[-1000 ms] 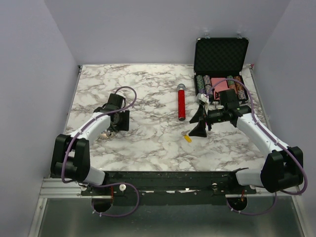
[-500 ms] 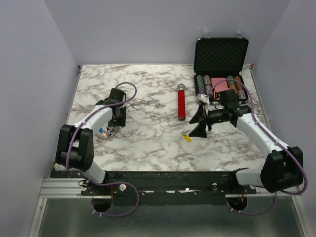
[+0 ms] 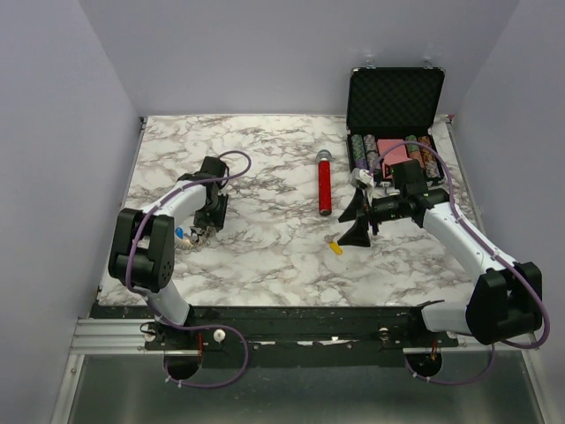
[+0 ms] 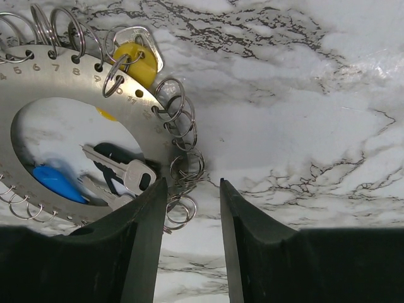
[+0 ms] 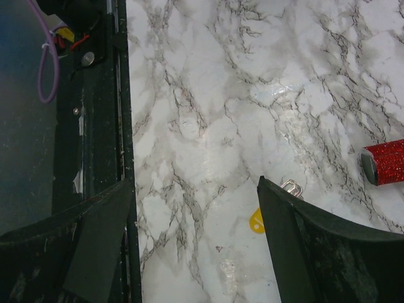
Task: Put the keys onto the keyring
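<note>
**A:** Left end effector [image 4: 191, 189]?
**B:** We find its jaws narrowly apart, straddling small loops on the keyring [image 4: 53, 76] rim. Whether they pinch, we cannot tell. A yellow key [image 4: 136, 60] hangs on one loop. A blue key [image 4: 57, 183] and a silver key [image 4: 123, 169] show through the ring's middle.
**A:** Right end effector [image 5: 196, 183]?
**B:** Jaws wide apart, holding nothing, above the surface [image 5: 208, 95]. A loose key [image 5: 256, 220] lies beside one finger, well apart from the keyring.
</note>
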{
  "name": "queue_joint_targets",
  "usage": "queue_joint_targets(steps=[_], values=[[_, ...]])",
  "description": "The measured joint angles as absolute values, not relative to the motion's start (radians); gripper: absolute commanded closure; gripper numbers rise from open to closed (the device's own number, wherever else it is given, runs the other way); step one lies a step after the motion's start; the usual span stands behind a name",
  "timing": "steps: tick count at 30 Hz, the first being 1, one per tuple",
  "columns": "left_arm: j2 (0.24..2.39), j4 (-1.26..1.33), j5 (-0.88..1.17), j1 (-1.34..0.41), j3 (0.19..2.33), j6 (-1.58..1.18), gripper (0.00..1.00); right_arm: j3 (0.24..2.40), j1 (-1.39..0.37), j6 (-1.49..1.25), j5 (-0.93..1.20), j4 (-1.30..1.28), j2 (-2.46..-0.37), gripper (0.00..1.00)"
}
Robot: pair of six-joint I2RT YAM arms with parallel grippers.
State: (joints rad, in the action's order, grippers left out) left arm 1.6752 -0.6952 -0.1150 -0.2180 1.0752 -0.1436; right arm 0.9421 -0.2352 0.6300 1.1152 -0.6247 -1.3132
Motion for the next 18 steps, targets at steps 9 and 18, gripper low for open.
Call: queue_joint_targets(steps=[9,18], values=[[1.703,-0.713,-0.096,-0.218,1.08,-0.123,0.57,0.942,-0.235,0.631,1.116,-0.63,-1.313,0.11],[1.704,-0.722,-0.088,-0.218,1.087,-0.119,0.61,0.942,-0.235,0.638,1.116,-0.631,-1.313,0.11]])
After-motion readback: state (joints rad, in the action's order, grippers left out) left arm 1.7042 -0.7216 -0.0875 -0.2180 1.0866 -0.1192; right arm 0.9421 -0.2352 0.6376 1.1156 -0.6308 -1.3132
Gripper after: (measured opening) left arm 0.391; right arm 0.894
